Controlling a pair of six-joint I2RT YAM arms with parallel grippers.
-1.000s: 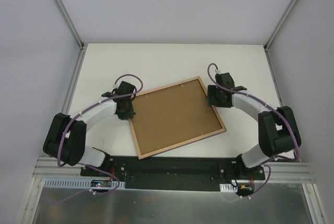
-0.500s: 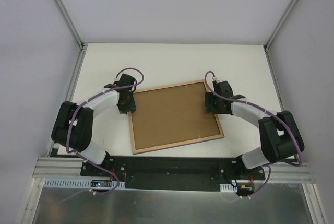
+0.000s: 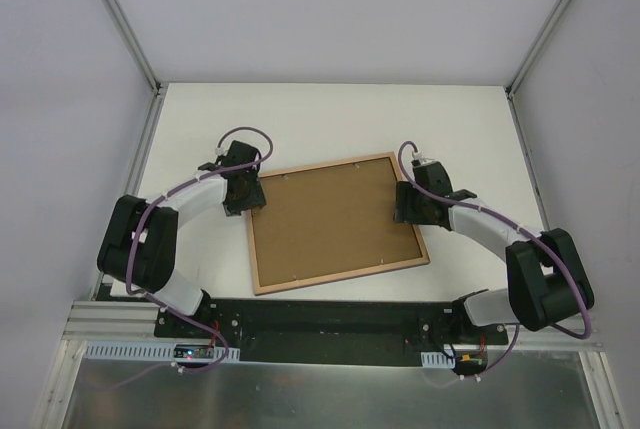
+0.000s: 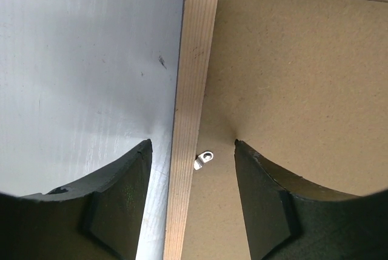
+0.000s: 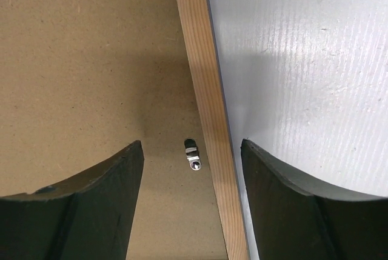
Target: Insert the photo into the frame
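Observation:
The frame (image 3: 340, 275) lies face down on the white table (image 3: 300, 119), its light wood back up. A plain brown backing board (image 3: 335, 221) fills it. The photo is hidden. My left gripper (image 3: 245, 199) is open and straddles the frame's left rail near the far corner. In the left wrist view, the gripper (image 4: 193, 143) has one finger over the table and one over the board (image 4: 291, 78), with the rail (image 4: 193, 78) between. My right gripper (image 3: 408, 204) is open astride the right rail (image 5: 203, 78); in its wrist view, the gripper (image 5: 191, 143) holds nothing.
A small metal retaining clip (image 4: 204, 160) sits on the board beside the left rail, and another clip (image 5: 193, 158) beside the right rail. Grey enclosure walls with metal posts (image 3: 140, 59) stand around the table. The arm bases sit on a black bar (image 3: 330, 319) at the near edge.
My left gripper has opened and let go of the frame's left rail. The frame has turned clockwise and now lies flatter and squarer. The right gripper stayed open and followed the right rail.

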